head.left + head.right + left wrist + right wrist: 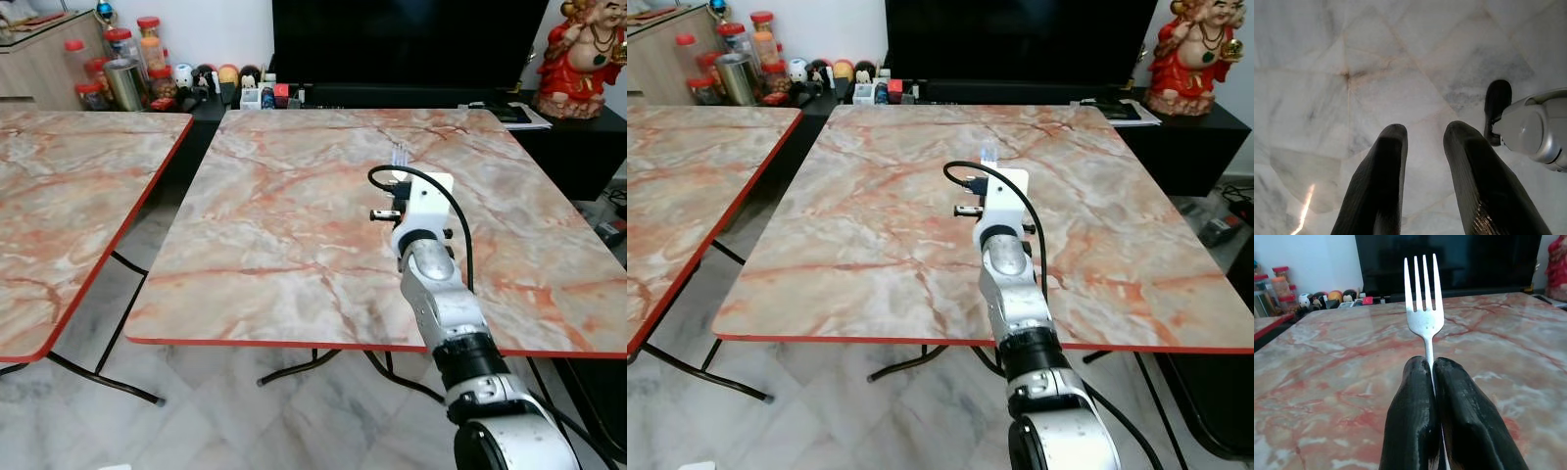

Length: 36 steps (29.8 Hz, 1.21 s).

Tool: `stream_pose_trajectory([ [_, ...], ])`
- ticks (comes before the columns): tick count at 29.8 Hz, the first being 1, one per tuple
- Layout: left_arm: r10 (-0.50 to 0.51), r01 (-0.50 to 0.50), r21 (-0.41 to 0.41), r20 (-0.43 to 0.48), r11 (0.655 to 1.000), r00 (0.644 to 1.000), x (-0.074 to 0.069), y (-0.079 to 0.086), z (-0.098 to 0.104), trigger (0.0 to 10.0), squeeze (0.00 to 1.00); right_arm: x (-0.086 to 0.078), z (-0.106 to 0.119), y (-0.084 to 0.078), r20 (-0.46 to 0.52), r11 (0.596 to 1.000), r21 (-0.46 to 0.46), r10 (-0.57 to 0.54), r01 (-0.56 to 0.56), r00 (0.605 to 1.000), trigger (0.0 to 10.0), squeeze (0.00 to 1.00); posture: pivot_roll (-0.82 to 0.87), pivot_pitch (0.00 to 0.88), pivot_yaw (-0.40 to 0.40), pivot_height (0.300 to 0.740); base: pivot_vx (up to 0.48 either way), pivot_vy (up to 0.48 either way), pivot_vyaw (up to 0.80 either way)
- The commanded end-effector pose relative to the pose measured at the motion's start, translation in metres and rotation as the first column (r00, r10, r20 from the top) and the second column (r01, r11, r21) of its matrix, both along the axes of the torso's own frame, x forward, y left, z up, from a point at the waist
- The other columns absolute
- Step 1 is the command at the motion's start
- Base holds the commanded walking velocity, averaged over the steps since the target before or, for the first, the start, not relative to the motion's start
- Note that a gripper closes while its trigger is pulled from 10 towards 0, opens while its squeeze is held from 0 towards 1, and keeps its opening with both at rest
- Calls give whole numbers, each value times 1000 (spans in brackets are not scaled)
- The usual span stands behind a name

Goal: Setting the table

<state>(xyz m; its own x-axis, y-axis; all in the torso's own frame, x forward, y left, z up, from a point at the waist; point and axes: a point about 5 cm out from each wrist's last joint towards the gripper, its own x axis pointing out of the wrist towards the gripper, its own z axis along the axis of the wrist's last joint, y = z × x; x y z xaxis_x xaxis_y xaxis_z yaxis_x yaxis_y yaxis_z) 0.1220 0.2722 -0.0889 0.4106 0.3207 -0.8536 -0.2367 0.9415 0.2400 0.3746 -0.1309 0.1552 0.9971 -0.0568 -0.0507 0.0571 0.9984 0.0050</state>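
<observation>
Second marble-patterned, red-edged table (69, 196) at left, apart from main one, gap between. Large black television screen (407, 44) against back wall, on low black cabinet (578, 137). Red-and-gold laughing figurine (586, 59) on cabinet at far right. Row of red-lidded clear plastic jars (122, 59) and small round painted ornaments (211, 76) behind tables at far left. Papers (514, 115) on cabinet beside figurine. White-grey marble tile floor (1376, 73) below; black metal table legs (108, 377) on it.

No text, label or number is legible.
</observation>
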Motion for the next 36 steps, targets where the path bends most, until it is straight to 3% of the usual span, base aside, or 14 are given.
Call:
stream_pose_trajectory([
  [1,8,-8,13,-17,1000,1000,-5,5,0,10000,0,-1,15,8,77,1000,-7,20,-20,997,10000,0,26,0,-2,732,0,480,0],
  [27,10,-9,15,-16,1000,1000,-5,3,-1,10000,0,-7,13,14,109,999,-5,40,-40,993,10000,0,33,0,-14,732,0,480,0],
  [36,17,-17,11,-9,1000,1000,-5,2,-1,10000,0,-10,18,4,163,997,-62,50,-40,985,10000,0,35,0,-19,732,0,480,0],
])
